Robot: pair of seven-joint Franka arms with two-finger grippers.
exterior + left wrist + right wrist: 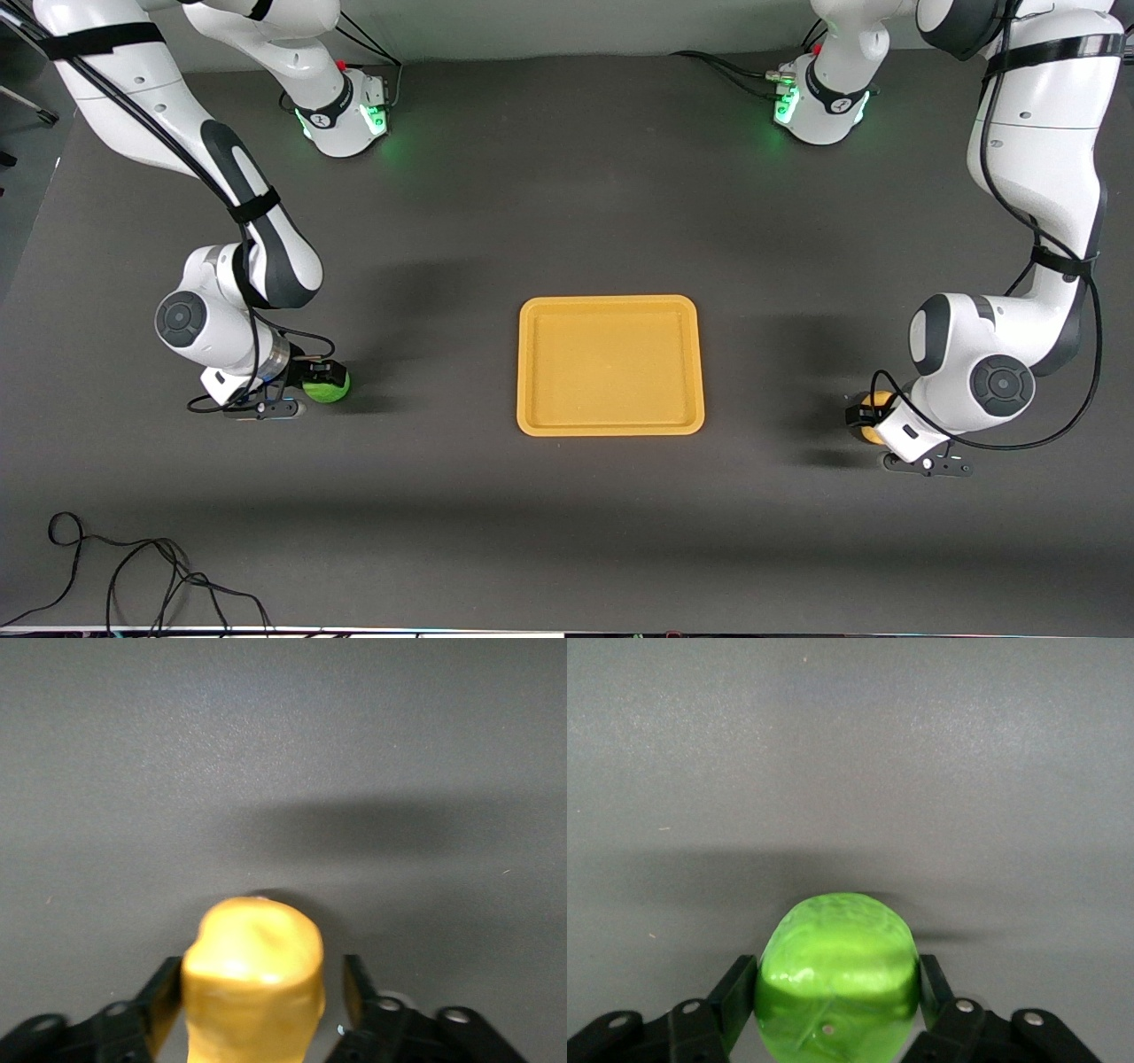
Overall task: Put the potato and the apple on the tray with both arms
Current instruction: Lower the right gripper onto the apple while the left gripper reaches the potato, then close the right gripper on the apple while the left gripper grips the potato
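With the right gripper (312,383) clamping the apple (328,385) and the left gripper (866,416) around the potato (873,415), the tray (532,372) lies on the table (567,177) between them.

2 white arms (1036,151) with dark grey joints, black cables, green-lit bases (819,106).

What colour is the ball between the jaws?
Bright green, faintly mottled: the apple, clearest in the right wrist view.
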